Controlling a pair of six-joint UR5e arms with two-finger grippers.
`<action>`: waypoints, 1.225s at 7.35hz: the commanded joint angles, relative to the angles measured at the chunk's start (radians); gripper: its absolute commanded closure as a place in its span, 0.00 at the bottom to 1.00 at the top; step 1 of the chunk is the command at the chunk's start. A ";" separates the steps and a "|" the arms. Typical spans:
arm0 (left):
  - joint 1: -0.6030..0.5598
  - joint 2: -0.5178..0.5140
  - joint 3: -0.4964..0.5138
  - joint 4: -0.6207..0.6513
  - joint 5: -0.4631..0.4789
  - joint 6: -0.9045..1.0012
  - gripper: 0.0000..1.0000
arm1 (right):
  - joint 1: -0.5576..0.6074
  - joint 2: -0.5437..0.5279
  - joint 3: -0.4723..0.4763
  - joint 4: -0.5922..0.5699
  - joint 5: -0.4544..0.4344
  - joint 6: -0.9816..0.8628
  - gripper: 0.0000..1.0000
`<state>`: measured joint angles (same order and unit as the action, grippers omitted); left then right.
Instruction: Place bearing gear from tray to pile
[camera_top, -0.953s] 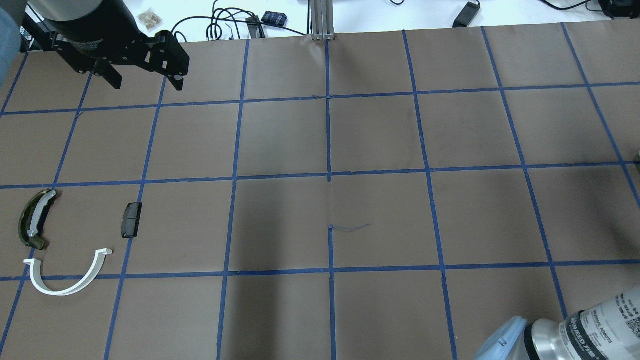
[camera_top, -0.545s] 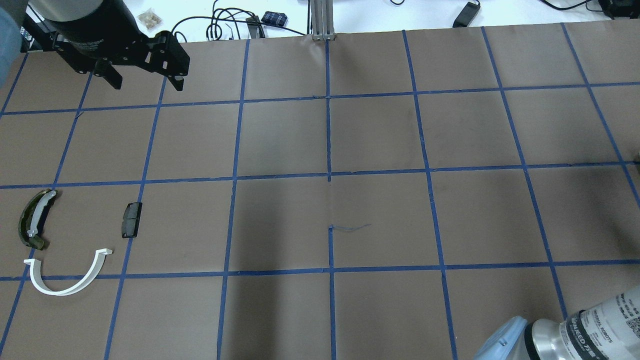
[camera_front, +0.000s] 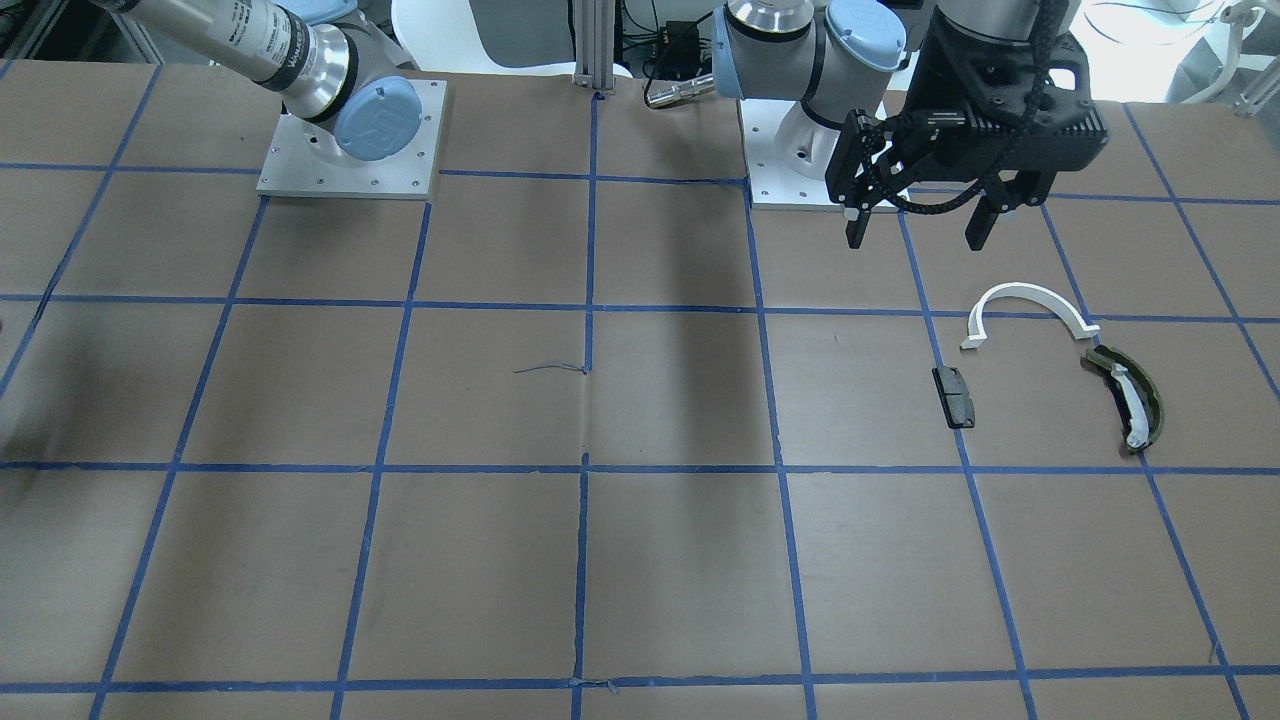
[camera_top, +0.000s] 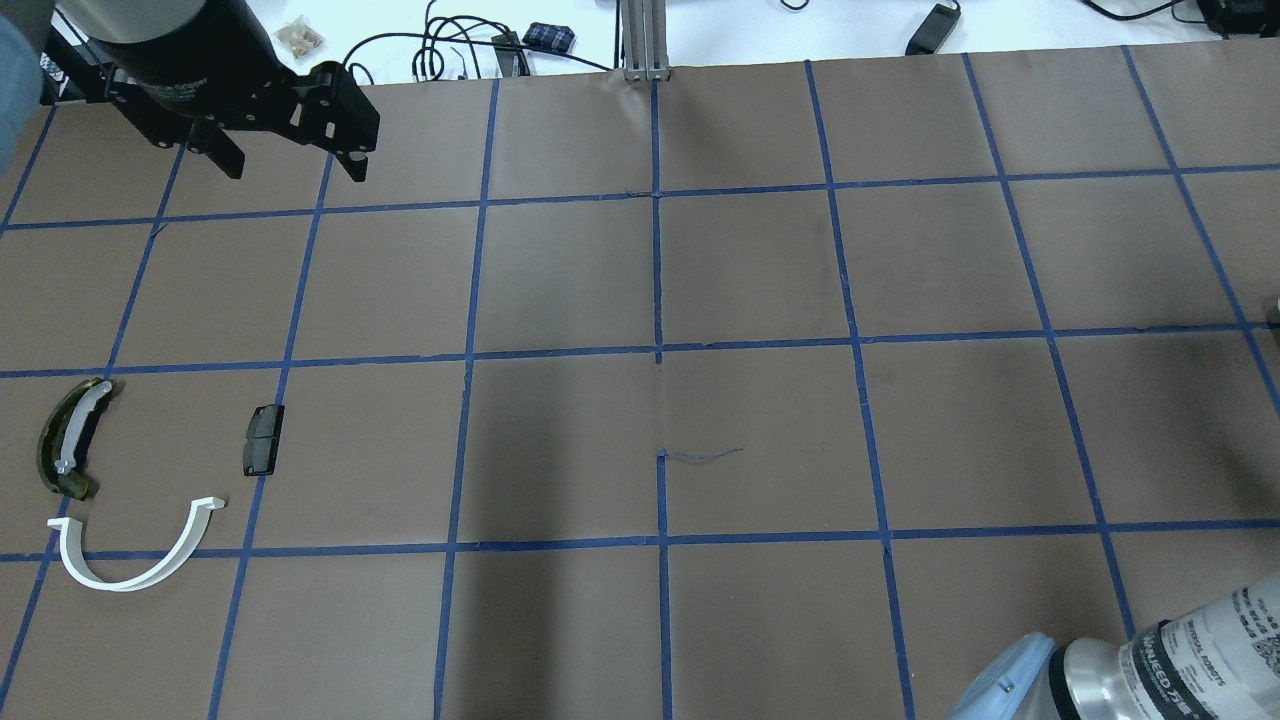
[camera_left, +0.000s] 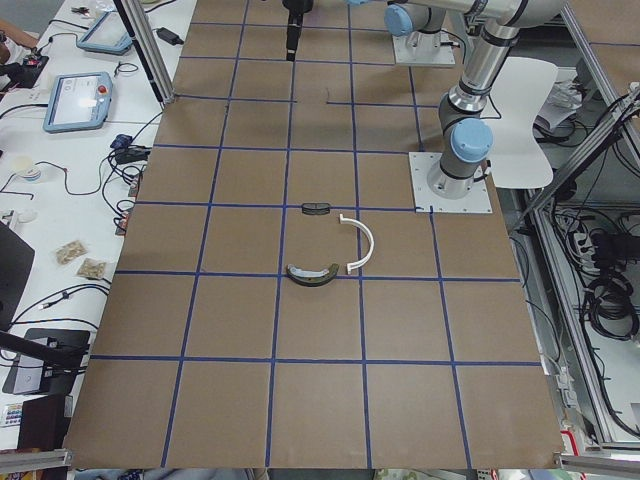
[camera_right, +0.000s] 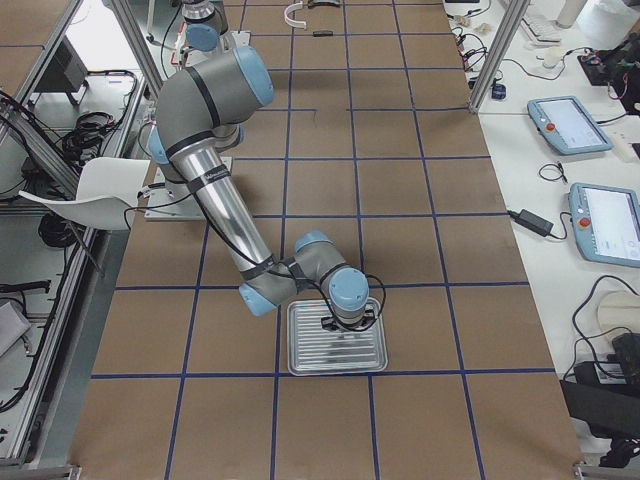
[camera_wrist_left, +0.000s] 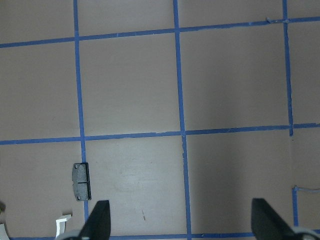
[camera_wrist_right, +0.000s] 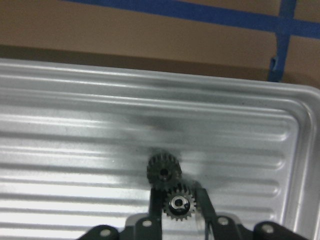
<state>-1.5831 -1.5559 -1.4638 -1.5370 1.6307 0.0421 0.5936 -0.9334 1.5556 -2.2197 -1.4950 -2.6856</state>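
Note:
In the right wrist view my right gripper (camera_wrist_right: 178, 202) is shut on the small bearing gear (camera_wrist_right: 177, 206), just above the ribbed metal tray (camera_wrist_right: 300, 150). A darker gear shape (camera_wrist_right: 163, 172) lies right beyond it; I cannot tell whether it is a second gear or a reflection. The pile lies at the table's left: a white half-ring (camera_top: 135, 550), an olive-green curved piece (camera_top: 68, 438) and a dark grey block (camera_top: 263, 440). My left gripper (camera_top: 290, 165) hangs open and empty well beyond the pile.
The tray (camera_right: 300, 365) sits near the table's right end, far from the pile. The brown table carries a grid of blue tape (camera_top: 657, 350). Cables and small items (camera_top: 470, 45) lie past the far edge.

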 joint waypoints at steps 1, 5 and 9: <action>0.000 0.002 0.000 0.000 0.000 -0.001 0.00 | 0.000 -0.008 0.000 0.003 -0.007 0.003 1.00; -0.002 0.005 0.000 0.000 -0.002 -0.001 0.00 | 0.050 -0.120 -0.172 0.261 0.001 0.198 1.00; -0.002 0.002 0.000 0.000 -0.002 -0.001 0.00 | 0.408 -0.439 -0.184 0.642 -0.060 0.928 0.99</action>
<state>-1.5847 -1.5523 -1.4641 -1.5370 1.6290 0.0406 0.8674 -1.2871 1.3732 -1.6775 -1.5328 -2.0348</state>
